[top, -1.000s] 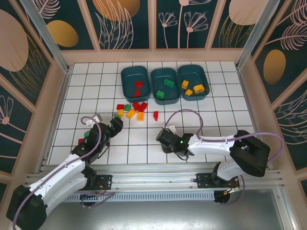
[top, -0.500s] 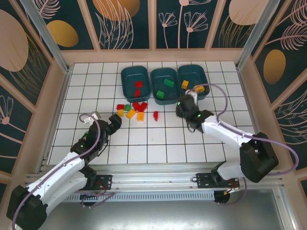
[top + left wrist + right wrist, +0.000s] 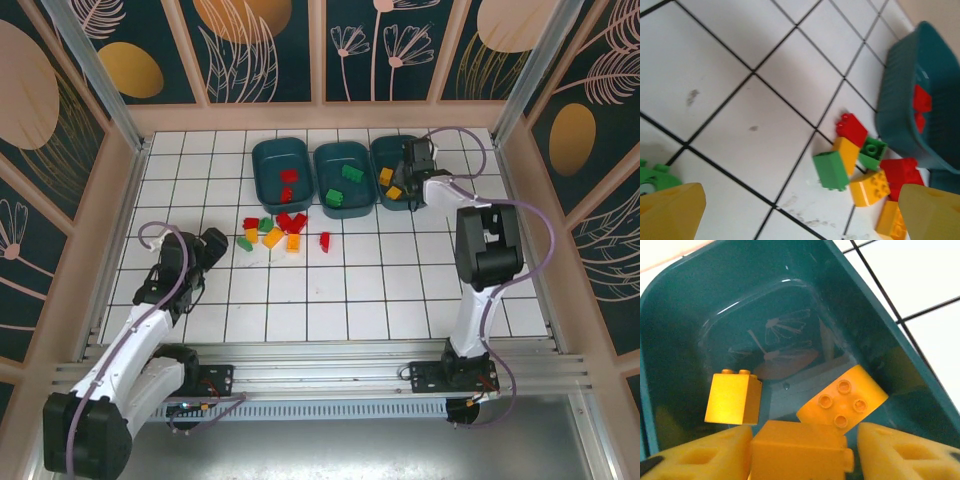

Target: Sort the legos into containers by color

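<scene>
Since the tub (image 3: pixel 670 340) beneath collects yellow, the right fingers (image 3: pixel 705 455) release a yellow brick (image 3: pixel 800 447); the left fingers (image 3: pixel 670 210) gape, the pile (image 3: pixel 867 186) ahead.

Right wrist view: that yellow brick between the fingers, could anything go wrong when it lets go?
Dropped from the right gripper, the brick could land on the two yellow bricks below and bounce over the tub wall. The left gripper, open beside the crowded pile, might grab two colours together.
</scene>
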